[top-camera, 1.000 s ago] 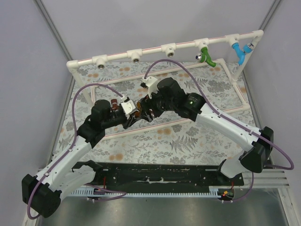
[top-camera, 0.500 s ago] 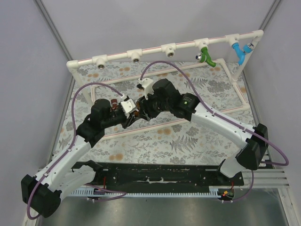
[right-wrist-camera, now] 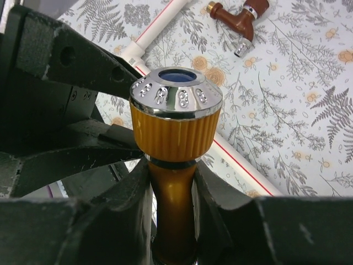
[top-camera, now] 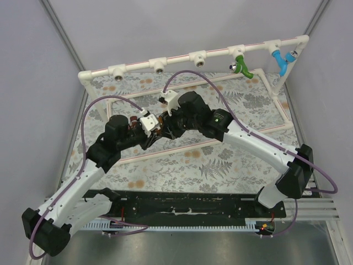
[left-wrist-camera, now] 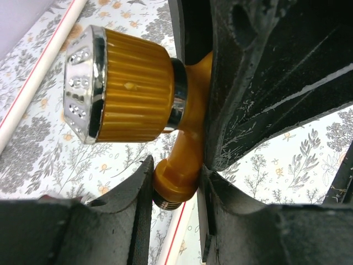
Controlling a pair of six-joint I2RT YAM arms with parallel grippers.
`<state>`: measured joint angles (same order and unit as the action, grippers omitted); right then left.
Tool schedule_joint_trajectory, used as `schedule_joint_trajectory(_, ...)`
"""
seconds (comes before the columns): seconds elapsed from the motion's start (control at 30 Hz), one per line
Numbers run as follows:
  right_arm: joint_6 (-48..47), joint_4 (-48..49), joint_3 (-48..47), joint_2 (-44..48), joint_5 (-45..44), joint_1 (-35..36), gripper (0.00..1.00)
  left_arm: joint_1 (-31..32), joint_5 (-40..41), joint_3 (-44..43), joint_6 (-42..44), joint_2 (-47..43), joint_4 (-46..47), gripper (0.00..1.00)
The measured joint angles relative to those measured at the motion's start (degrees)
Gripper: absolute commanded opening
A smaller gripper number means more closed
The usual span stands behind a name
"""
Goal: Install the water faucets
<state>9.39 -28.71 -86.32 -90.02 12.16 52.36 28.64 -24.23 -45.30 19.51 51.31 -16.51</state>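
Handover at mid-frame: the left tool is clenched on the body of the orange-yellow faucet, held above the patterned surface. The right tool presses its fingers against both sides of the same faucet's stem, just under the ribbed knob. The dark reddish-brown faucet lies loose on the surface at the upper right of the right wrist view, partly cut off by the frame edge.

The risk is a two-sided hold. If one arm pulls before the other lets go, the smooth stem could twist or slip and the faucet could drop.

From overhead the tools hide the faucet almost entirely. Its threaded end barely shows, so its alignment for the white pipe rail cannot be judged.
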Motion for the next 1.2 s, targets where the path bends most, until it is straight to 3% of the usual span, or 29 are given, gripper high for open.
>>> schedule_joint_trajectory(0.3, 0.68, 7.37, 4.72, 3.89, -3.48, -0.46, 0.00, 0.42, 16.96, -8.33, -8.33, -3.04, -7.15, 0.83)
schedule_joint_trajectory(0.47, -0.72, 7.34, 8.94, 7.63, -9.62, -1.11, 0.00, 0.04, 32.41, -12.81, -14.27, -4.63, -9.18, 0.93)
schedule_joint_trajectory(0.6, -2.89, 9.16, 13.97, 13.22, -14.67, -1.31, 0.00, -1.16, 44.33, -12.35, -18.93, -5.64, -9.05, 0.93)
schedule_joint_trajectory(0.7, -4.83, 10.38, 16.44, 17.46, -17.03, -1.31, 0.00, -5.81, 48.98, -10.36, -21.16, -5.77, -7.06, 0.93)
schedule_joint_trajectory(0.83, -7.28, 12.63, 18.58, 21.68, -18.97, -1.31, 0.00, -19.96, 48.96, -6.67, -25.20, -4.52, -2.16, 0.93)
schedule_joint_trajectory(0.9, -8.33, 14.19, 20.57, 23.65, -19.58, -1.31, 0.00, -25.00, 48.78, -4.50, -26.36, -3.63, 1.46, 1.00)
schedule_joint_trajectory(1.2, -12.46, 19.50, 29.51, 30.99, -19.23, -1.31, 0.00, -34.75, 45.94, 4.50, -26.91, 2.93, 24.37, 1.00)
